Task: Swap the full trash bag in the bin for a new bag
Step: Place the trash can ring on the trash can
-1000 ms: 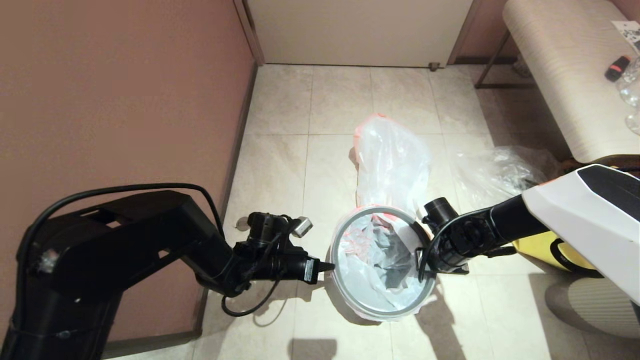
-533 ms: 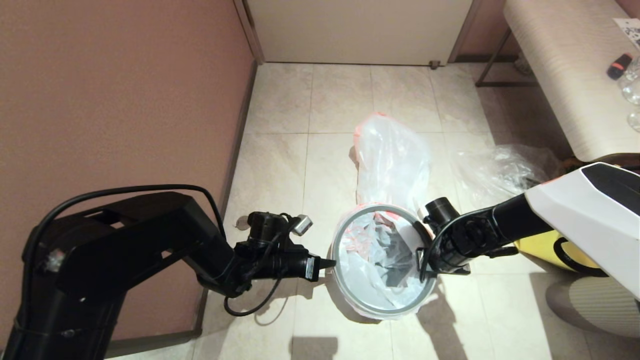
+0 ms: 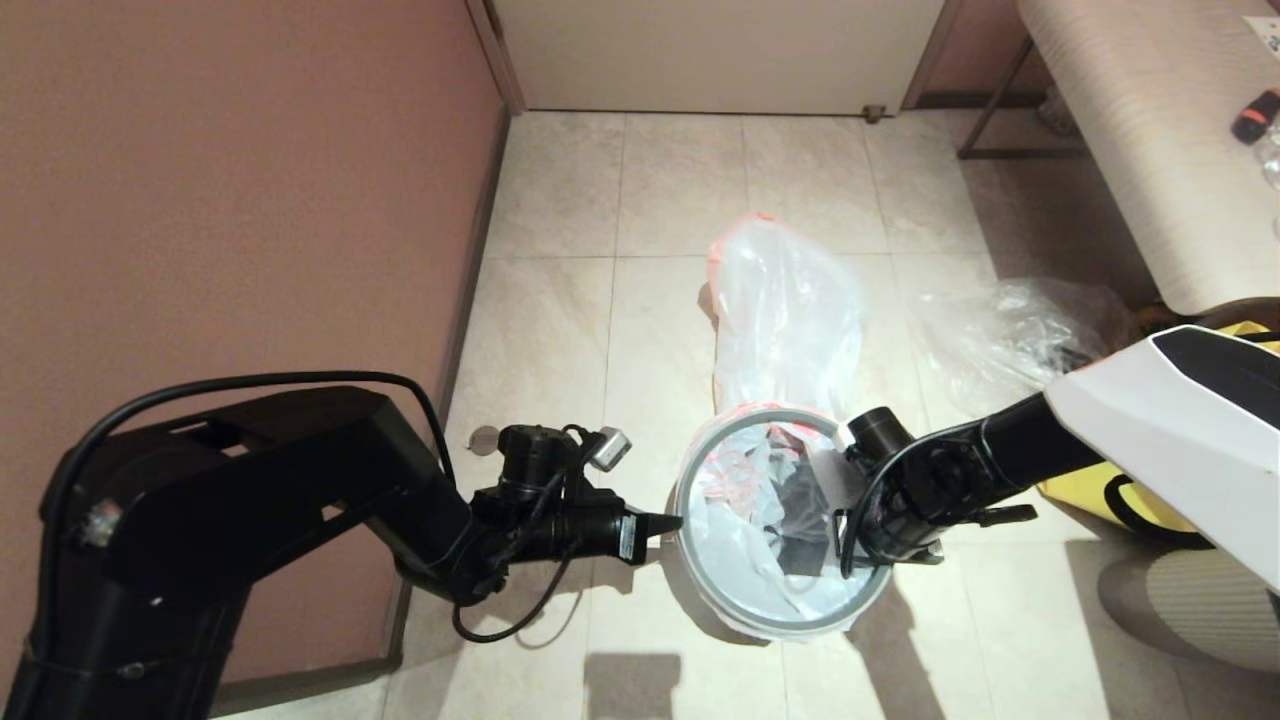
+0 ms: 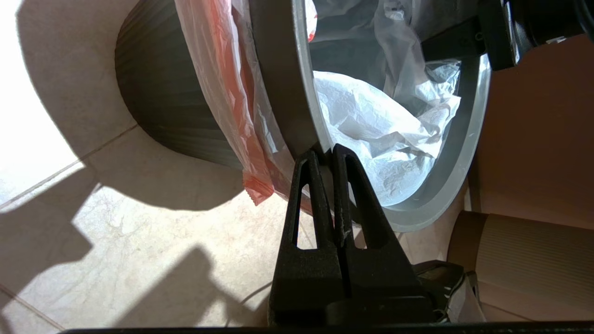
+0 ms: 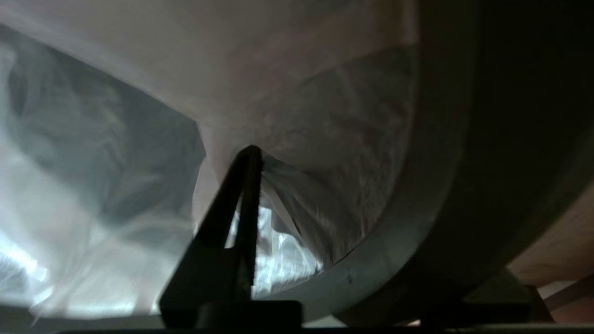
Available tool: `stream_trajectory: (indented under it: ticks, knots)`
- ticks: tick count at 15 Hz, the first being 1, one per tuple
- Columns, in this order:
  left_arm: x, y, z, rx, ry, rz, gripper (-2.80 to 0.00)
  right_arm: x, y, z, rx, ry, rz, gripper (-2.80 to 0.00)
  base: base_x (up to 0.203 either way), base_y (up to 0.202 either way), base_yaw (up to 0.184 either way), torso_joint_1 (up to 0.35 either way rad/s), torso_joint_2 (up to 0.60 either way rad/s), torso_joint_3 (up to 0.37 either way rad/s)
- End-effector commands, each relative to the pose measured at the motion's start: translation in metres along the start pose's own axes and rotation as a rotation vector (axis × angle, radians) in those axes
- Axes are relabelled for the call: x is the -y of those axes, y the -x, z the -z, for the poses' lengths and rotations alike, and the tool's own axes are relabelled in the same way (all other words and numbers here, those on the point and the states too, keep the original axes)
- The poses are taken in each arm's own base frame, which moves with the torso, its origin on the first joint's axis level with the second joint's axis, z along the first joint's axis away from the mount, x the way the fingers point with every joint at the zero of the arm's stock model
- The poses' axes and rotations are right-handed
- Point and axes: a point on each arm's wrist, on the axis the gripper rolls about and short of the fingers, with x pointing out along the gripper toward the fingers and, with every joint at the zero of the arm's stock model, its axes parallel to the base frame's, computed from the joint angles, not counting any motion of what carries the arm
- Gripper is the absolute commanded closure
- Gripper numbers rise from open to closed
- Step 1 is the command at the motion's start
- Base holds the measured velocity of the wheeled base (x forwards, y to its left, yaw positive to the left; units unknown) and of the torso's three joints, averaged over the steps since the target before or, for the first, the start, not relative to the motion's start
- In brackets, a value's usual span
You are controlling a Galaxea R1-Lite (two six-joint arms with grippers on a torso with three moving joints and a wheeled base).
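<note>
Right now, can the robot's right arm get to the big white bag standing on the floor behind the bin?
Probably yes. The right gripper is at the bin's right rim, and the full trash bag stands just beyond the bin with bare floor around it. Nothing seems to block that way.

My left gripper (image 3: 672, 522) sits at the near-left edge of the bin (image 3: 700, 560), its fingers (image 4: 320, 185) pressed together against the rim. My right gripper (image 3: 850, 530) is at the opposite edge, one finger (image 5: 241, 195) inside the rim among the folds of the new bag (image 3: 760, 540) (which lies in the bin). Beyond both fingertips, behind the bin, stands the full trash bag (image 3: 785, 310).
</note>
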Motion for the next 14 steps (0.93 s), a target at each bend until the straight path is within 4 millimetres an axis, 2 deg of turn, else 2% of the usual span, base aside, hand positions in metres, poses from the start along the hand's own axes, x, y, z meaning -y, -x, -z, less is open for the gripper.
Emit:
stream_trajectory:
  ticks: [1, 3, 8, 11, 12, 13, 14]
  knots:
    - [0.0, 0.002, 0.001, -0.005, 0.008, 0.0, 0.0, 0.001, 0.022, -0.005, 0.029, -0.008, -0.007, -2.8, 0.0, 0.0, 0.0, 0.0, 0.0, 0.0]
    - [0.0, 0.003, 0.002, -0.007, 0.009, 0.0, 0.0, 0.001, 0.039, -0.006, 0.041, -0.004, -0.014, -2.8, 0.0, 0.0, 0.0, 0.0, 0.0, 0.0]
    - [0.002, 0.005, 0.0, -0.004, 0.006, 0.003, 0.0, 0.013, 0.108, -0.003, 0.042, 0.049, -0.016, -2.8, 0.0, 0.0, 0.0, 0.0, 0.0, 0.0]
    - [0.004, 0.007, -0.004, 0.02, -0.01, 0.005, 0.0, 0.035, 0.116, -0.008, 0.035, 0.071, 0.004, -2.8, 0.0, 0.0, 0.0, 0.0, 0.0, 0.0]
    - [0.004, 0.007, -0.004, 0.03, -0.016, 0.005, 0.0, 0.04, 0.127, -0.011, 0.055, 0.071, -0.021, -2.8, 0.0, 0.0, 0.0, 0.0, 0.0, 0.0]
    - [0.005, 0.008, -0.005, 0.04, -0.02, 0.005, 0.0, 0.044, 0.137, -0.012, 0.064, 0.078, -0.078, 0.0, 0.0, 0.0, 0.0, 0.0, 0.0, 0.0]
    - [0.005, 0.008, -0.006, 0.047, -0.018, 0.007, 0.0, 0.046, 0.142, -0.012, 0.058, 0.085, -0.145, 0.0, 0.0, 0.0, 0.0, 0.0, 0.0, 0.0]
